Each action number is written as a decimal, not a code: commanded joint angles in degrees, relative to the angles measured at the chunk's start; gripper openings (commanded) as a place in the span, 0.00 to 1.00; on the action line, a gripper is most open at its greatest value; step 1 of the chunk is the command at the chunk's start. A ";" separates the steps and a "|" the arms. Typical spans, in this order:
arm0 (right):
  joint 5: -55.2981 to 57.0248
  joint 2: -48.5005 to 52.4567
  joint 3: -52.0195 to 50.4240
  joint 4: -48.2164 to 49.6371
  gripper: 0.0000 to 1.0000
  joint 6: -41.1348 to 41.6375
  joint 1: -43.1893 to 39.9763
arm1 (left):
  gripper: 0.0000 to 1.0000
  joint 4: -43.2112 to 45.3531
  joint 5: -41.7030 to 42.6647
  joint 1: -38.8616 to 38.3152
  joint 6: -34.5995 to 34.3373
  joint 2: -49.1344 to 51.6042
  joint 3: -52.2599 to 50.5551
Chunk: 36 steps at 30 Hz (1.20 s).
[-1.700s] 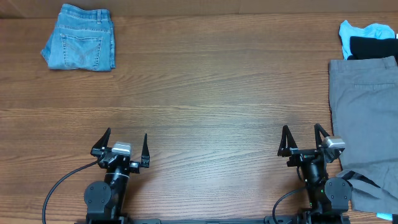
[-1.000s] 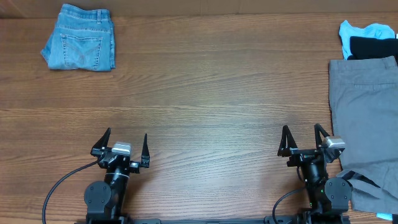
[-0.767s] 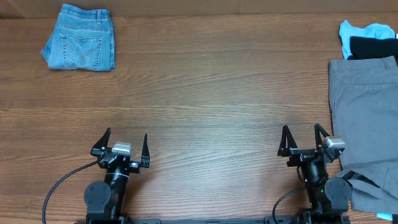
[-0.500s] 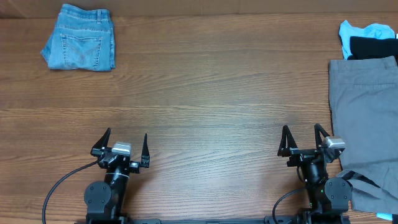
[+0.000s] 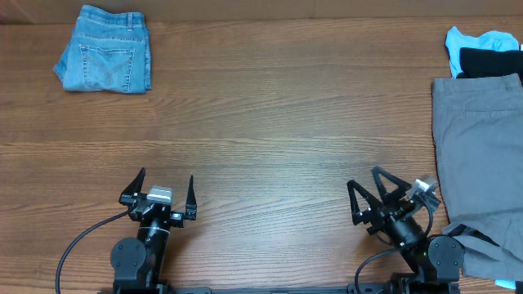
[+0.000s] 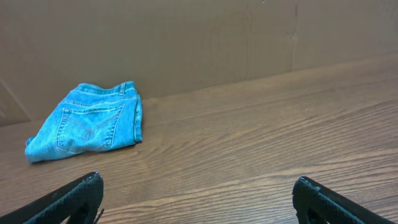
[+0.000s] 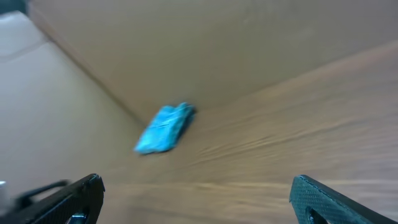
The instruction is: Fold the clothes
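The right gripper [image 5: 364, 178] is wide open and holds nothing. It is held well above the near edge of the table [image 5: 270, 122], with its fingers pointing obliquely toward the far left. Its wrist view is blurred and shows only a small blue shape far away. The left gripper [image 5: 166, 175] is also wide open and empty, and it points straight ahead.

Just beside the right arm, the grey shorts [image 5: 478, 155] lie flat along the right edge and are not yet folded. Behind them, a black garment [image 5: 490, 61] lies on a light-blue one [image 5: 494, 38]. I think these are waiting for their turn. The denim shorts [image 5: 105, 60] are well apart in the far left corner and already folded, probably set there as finished. The middle is bare wood, I suppose as room for folding.
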 commanded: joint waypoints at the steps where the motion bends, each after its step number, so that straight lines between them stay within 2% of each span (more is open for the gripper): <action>1: -5.01 -0.50 -0.59 2.36 1.00 9.25 -0.11 | 1.00 -0.20 -0.98 0.35 1.25 -0.37 -0.20; 8: -11.23 -0.50 -0.57 9.11 1.00 8.96 -0.11 | 1.00 -0.20 -0.98 0.35 1.25 -0.37 -0.20; 14: -7.28 -0.42 0.57 14.14 1.00 8.22 -0.11 | 1.00 -0.20 -0.98 0.35 1.25 -0.37 -0.20; 18: -2.19 1.36 5.38 13.88 1.00 1.64 -0.13 | 1.00 -0.20 -0.98 0.35 1.25 -0.37 -0.20; 23: 7.19 11.02 17.92 6.62 1.00 -9.42 -0.13 | 1.00 -0.20 -0.98 0.35 1.25 -0.37 -0.20; 26: 15.37 25.40 30.51 -3.32 1.00 -17.14 -0.13 | 1.00 -0.20 -0.98 0.35 1.25 -0.37 -0.20; 28: 19.41 32.02 35.65 -7.50 1.00 -19.41 -0.24 | 1.00 -0.20 -0.98 0.35 1.25 -0.37 -0.20; 30: 25.83 47.06 47.36 -16.96 1.00 -23.93 -1.01 | 1.00 -0.20 -0.98 0.35 1.25 -0.37 -0.20; 33: 25.86 65.94 63.69 -30.84 1.00 -27.43 -4.11 | 1.00 -0.20 -0.98 0.35 1.25 -0.37 -0.20; 34: 25.92 69.29 67.04 -33.51 1.00 -27.82 -4.68 | 1.00 -0.20 -0.98 0.35 1.25 -0.37 -0.20; 35: 25.77 78.90 75.58 -40.06 1.00 -27.71 -6.10 | 1.00 -0.20 -0.98 0.35 1.25 -0.37 -0.20; 36: 25.90 83.80 80.11 -44.06 1.00 -27.78 -6.51 | 1.00 -0.20 -0.98 0.35 1.25 -0.37 -0.20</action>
